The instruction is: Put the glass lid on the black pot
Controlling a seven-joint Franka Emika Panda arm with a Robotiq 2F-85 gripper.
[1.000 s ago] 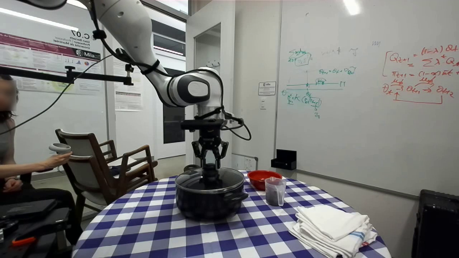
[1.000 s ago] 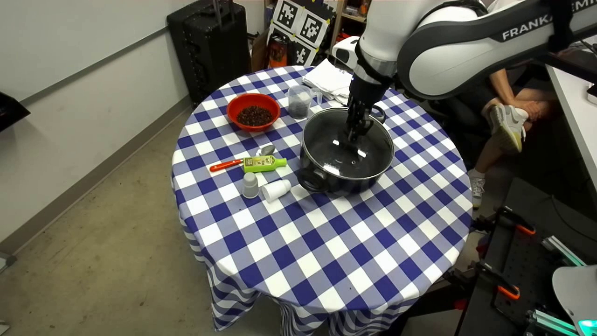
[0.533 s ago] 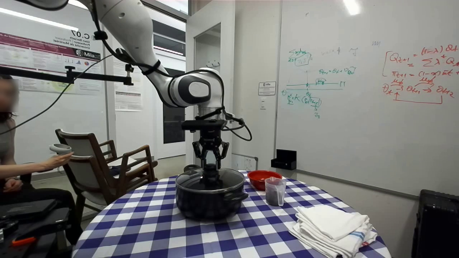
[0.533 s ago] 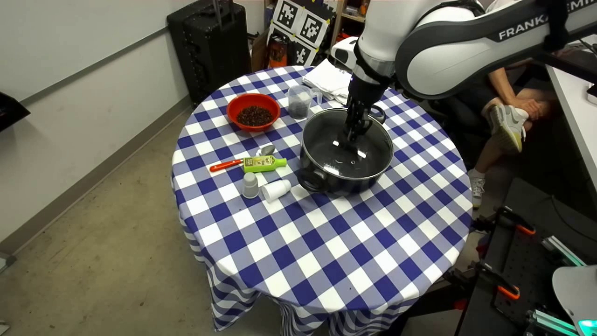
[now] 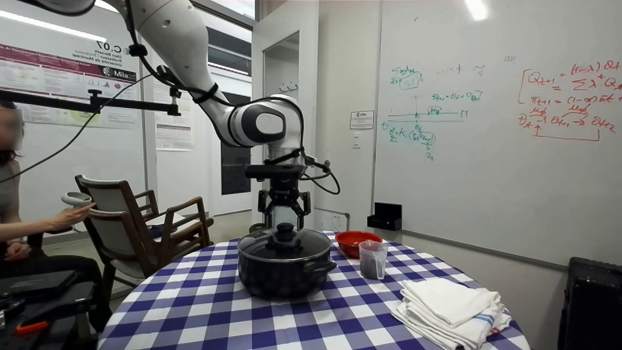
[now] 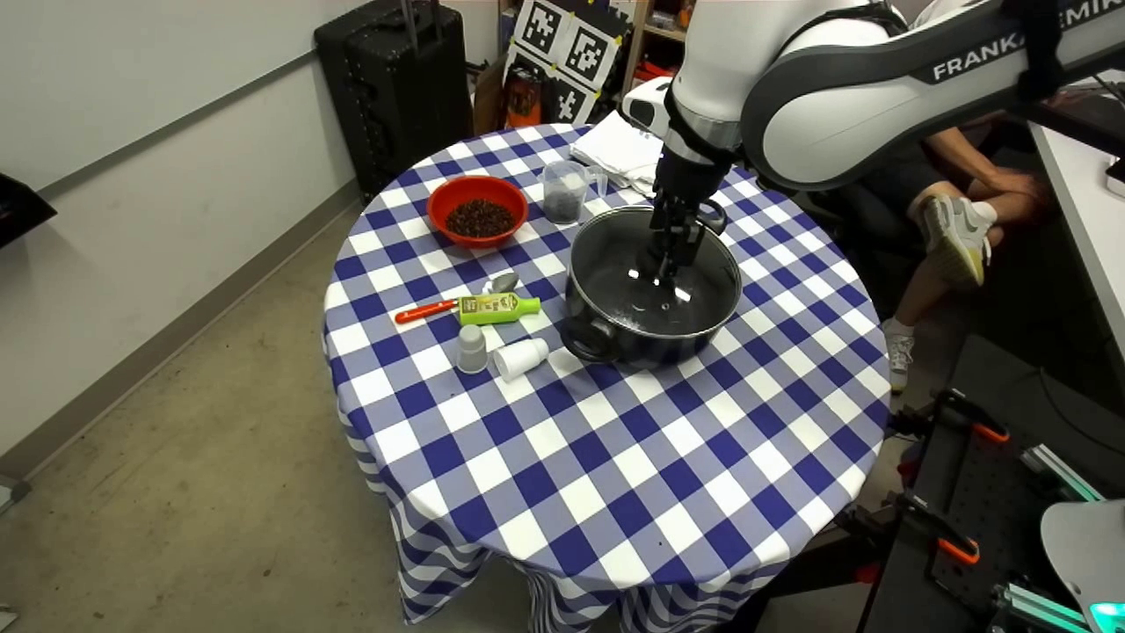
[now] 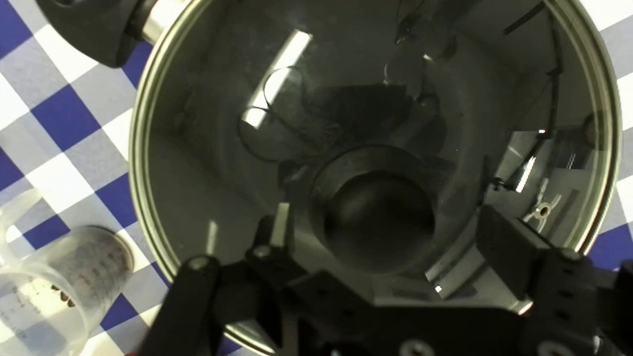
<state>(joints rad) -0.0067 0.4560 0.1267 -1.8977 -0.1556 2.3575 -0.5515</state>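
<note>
Just beneath the spread claw (image 5: 285, 226), glass lid (image 5: 285, 244).

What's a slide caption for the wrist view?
Open gripper over the glass lid on the black pot, dark knob framed between its fingers, clear measuring cup alongside.

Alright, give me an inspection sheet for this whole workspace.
Surface: blue-and-white checked tablecloth, round top, draped edges.
Job's things: round glass lid resting on wide black pot.
Clutter: round red bowl of dark pieces; clear plastic measuring cup; folded white cloths; green bottle lying; red-handled utensil; upright grey container; tipped white container.
Grippers: black two-fingered gripper open around lid's dark knob, not touching.
Cables: black cable looping beside white robot arm.
Surroundings: seated person holding grey ring-shaped device; black hard case.
</note>
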